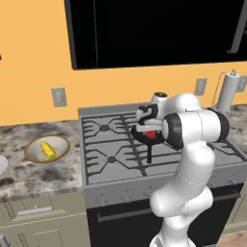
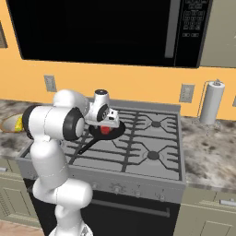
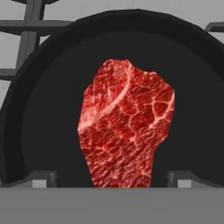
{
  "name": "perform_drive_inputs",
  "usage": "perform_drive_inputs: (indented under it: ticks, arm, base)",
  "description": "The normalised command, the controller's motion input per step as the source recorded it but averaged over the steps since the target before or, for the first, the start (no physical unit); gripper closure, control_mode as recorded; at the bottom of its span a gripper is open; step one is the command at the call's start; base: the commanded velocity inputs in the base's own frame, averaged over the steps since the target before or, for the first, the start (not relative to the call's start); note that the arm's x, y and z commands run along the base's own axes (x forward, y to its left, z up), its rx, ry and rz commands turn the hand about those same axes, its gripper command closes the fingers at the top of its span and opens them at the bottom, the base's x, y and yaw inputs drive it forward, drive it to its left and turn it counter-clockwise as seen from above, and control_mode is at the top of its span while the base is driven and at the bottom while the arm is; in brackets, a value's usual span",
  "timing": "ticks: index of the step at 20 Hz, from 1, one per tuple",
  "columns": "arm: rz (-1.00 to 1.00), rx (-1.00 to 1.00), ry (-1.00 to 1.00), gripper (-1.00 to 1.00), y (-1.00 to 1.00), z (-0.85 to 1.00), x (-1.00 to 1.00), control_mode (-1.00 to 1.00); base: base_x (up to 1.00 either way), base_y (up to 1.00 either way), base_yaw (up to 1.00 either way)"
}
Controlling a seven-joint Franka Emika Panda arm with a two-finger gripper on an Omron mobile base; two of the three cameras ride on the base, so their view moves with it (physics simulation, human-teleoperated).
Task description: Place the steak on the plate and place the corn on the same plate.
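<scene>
The tool (image 3: 112,178) hangs open low over the steak (image 3: 126,127), one fingertip (image 3: 38,178) on each side of the meat's near end, inside the black pan (image 3: 52,113) on the stove (image 1: 108,144). The steak is a flat, irregular, marbled red slab lying on the pan floor, so the fingers could close too high and skid off it, or drop too far and strike the pan. The corn (image 1: 48,150), yellow with a green end, lies well apart in a tan-rimmed bowl (image 1: 34,153) on the bench (image 1: 34,176).
</scene>
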Motion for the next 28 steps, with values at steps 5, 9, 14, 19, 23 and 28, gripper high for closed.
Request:
perform_drive_inputs:
  ticks: [5,9,14,19,23,28]
  arm:
    - [0.00,0.00,0.02,-1.00,0.00,-0.21,0.07,-1.00]
    - [0.00,0.00,0.01,-1.00,0.00,-0.16,0.03,-1.00]
    - [0.00,0.00,0.00,-1.00,0.00,-0.12,0.04,-1.00]
    - [0.00,0.00,0.00,-1.00,0.00,-0.14,0.14,-1.00]
    - [0.00,0.00,0.00,-1.00,0.00,-0.06,0.18,-1.00]
    - [0.00,0.00,0.00,-1.00,0.00,-0.24,0.13,-1.00]
  base:
    - [0.00,0.00,0.00]
    - [0.00,0.00,0.00]
    - [0.00,0.00,0.00]
    - [0.00,0.00,0.00]
    - [0.00,0.00,0.00]
    - [0.00,0.00,0.00]
